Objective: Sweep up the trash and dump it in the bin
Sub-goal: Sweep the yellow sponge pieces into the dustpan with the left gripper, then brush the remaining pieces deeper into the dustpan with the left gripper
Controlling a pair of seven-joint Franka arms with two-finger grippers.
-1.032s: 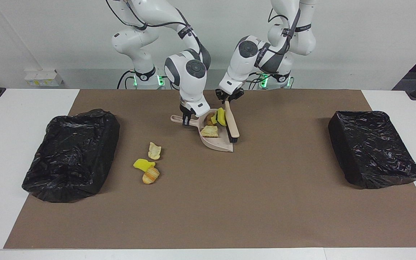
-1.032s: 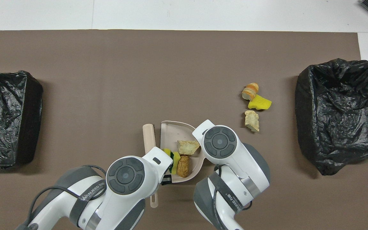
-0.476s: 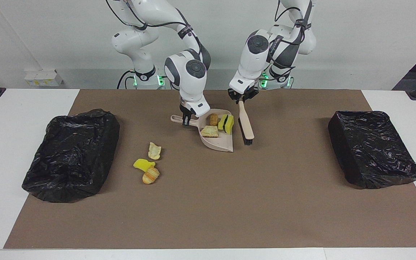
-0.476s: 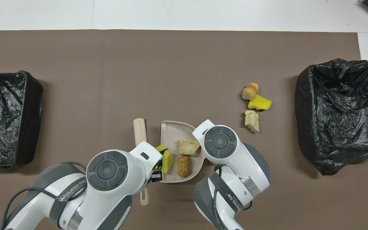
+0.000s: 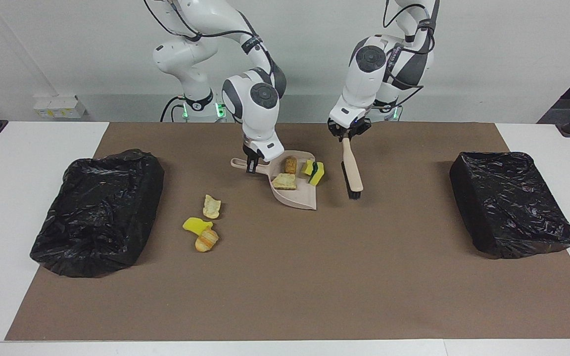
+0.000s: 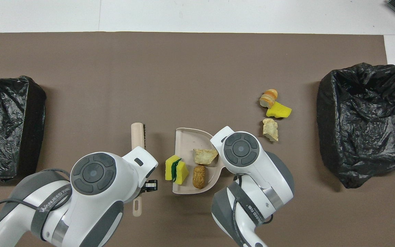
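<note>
My right gripper [image 5: 251, 165] is shut on the handle of the beige dustpan [image 5: 299, 197], which also shows in the overhead view [image 6: 187, 137]. In the pan lie a tan bread lump [image 5: 285, 181], a brown lump [image 5: 291, 164] and a yellow sponge piece [image 5: 314, 171] at the side rim toward the left arm's end. My left gripper [image 5: 347, 134] is shut on the handle of the brush [image 5: 352, 170], held beside the pan with a gap between them. Three loose scraps lie together toward the right arm's end: a cream lump [image 5: 211, 206], a yellow piece [image 5: 196, 226] and a striped brown lump [image 5: 207, 241].
A brown mat [image 5: 285, 287] covers the table. A black-bagged bin [image 5: 97, 212] stands at the right arm's end, close to the loose scraps. A second black-bagged bin [image 5: 510, 202] stands at the left arm's end.
My left gripper has carried the brush away from the pan toward the left arm's end. The yellow sponge piece has shifted to the pan's side rim. The pan has shifted slightly.
</note>
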